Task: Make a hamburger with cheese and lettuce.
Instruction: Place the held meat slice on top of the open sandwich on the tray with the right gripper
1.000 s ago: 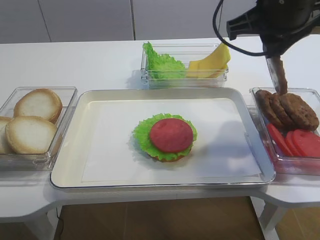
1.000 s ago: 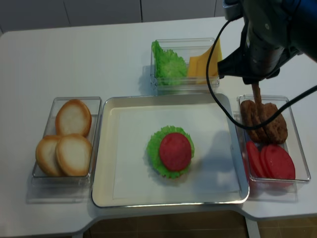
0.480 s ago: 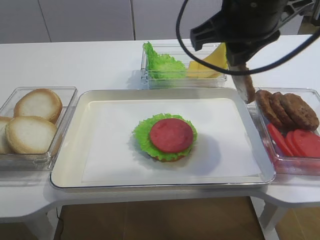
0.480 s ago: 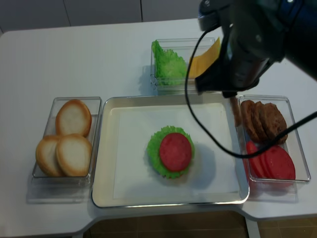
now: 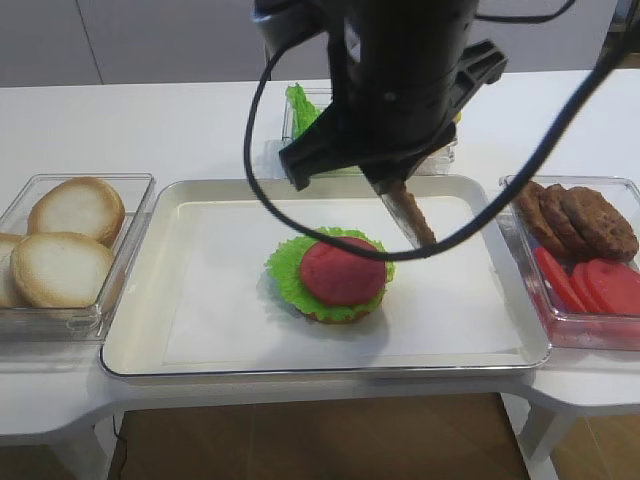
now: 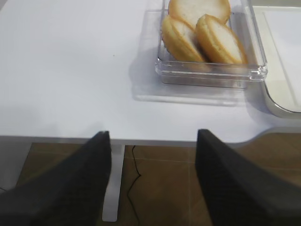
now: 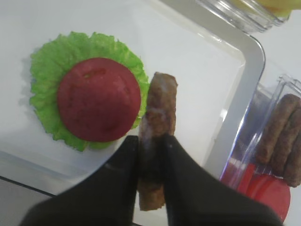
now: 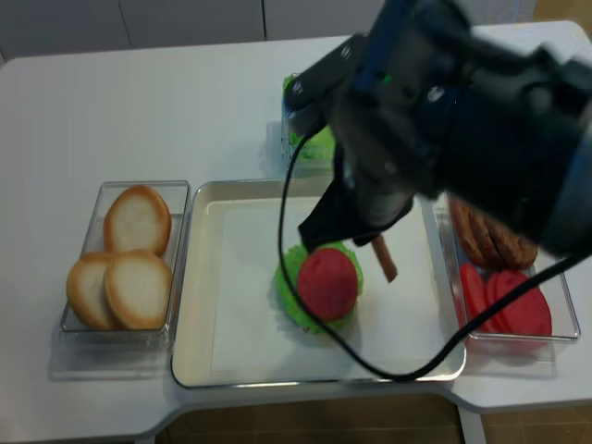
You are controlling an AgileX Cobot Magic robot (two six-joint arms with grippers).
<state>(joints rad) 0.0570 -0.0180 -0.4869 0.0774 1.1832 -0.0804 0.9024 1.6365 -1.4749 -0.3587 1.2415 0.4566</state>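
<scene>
hamburger (image 5: 336, 276) sits near the middle of the metal tray (image 5: 140, 330) on the white table (image 5: 150, 125): tan bun base, frilly lettuce rim, round red slice on top. right gripper (image 7: 151, 143) hangs over the tray just right of the stack, jaws clamped on a brown patty (image 7: 157, 136) held edge-on; the patty's lower end is close to the lettuce rim, contact cannot be told. cheese (image 7: 270, 4) shows only as a yellow edge in the clear bin behind the tray. right bin (image 5: 620, 322) holds more brown patties (image 5: 580, 215) and red slices (image 5: 600, 282). left bin (image 5: 120, 290) holds pale bun halves (image 5: 62, 240). left gripper (image 6: 153, 162) is off the table's front-left edge, jaws spread wide, nothing between them.
</scene>
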